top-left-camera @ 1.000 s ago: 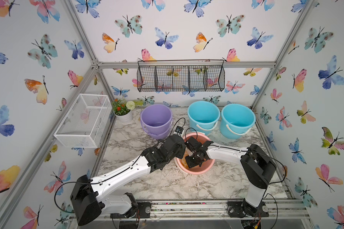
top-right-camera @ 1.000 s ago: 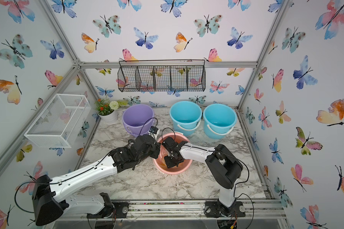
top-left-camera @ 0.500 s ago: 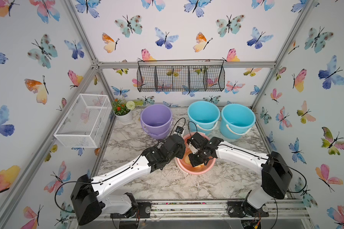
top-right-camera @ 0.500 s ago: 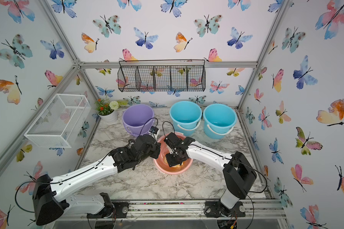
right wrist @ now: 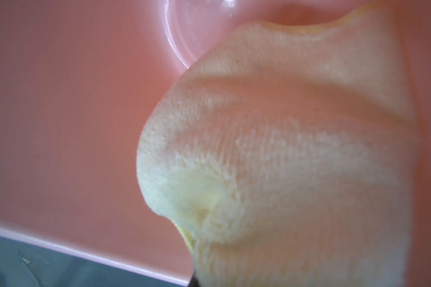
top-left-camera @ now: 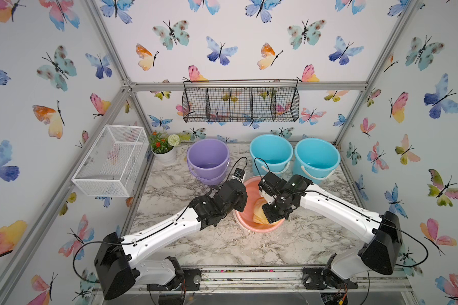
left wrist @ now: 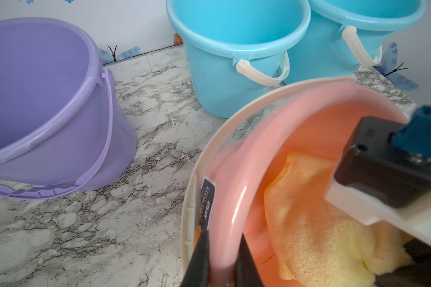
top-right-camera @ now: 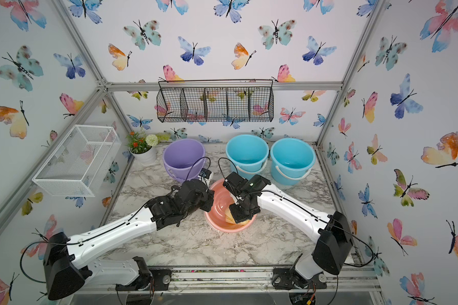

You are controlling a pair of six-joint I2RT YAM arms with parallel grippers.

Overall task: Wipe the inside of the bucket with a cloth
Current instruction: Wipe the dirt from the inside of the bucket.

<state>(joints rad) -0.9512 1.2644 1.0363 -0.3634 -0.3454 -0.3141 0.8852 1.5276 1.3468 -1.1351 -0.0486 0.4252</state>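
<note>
At the middle of the table, toward 6 o'clock from the purple bucket and the two blue buckets, I see the pink bucket standing mouth up. My left gripper is clamped on its rim at the bucket's 9 o'clock side, with one finger outside the wall and one inside.

The cloth lies inside the bucket, along the wall from about 3 round to 6 o'clock. Its long axis runs roughly 12 to 6: the flatter free end points toward 12 and the bunched end sits at 6.

My right gripper reaches down into the bucket from 3 o'clock and pinches that bunched end tight. In its wrist view the cloth fills most of the frame, pink wall beside it, and only a dark fingertip shows.
</note>
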